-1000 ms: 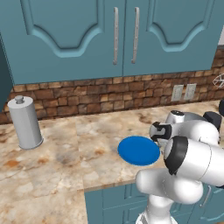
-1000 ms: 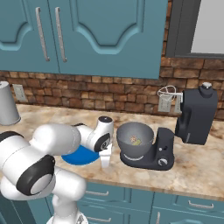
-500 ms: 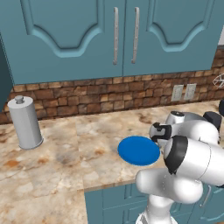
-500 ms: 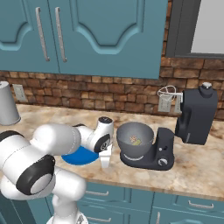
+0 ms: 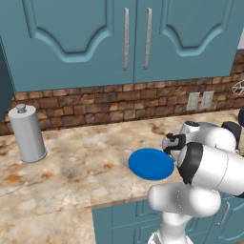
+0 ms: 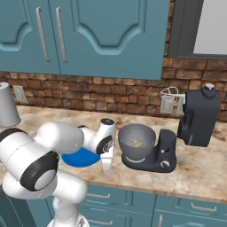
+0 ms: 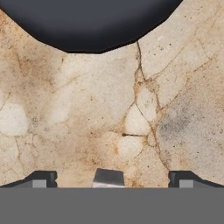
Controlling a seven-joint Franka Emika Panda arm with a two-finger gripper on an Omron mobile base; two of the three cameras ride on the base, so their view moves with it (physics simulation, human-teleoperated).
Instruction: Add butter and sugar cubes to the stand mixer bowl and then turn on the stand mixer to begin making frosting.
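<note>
Currently the fingers (image 7: 112,177) are standing spread wide and grasping nothing, pointing down at bare counter (image 7: 87,113) just beside the stand mixer (image 6: 195,117) base, whose bowl (image 6: 136,142), already holding small tan pieces, is lying to their right.

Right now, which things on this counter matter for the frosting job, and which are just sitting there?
Part of the job:
- stand mixer
- stand mixer bowl, with small pieces already inside
- gripper, open, pointing down at the counter beside the bowl

Just lying about:
- blue plate
- grey canister
</note>
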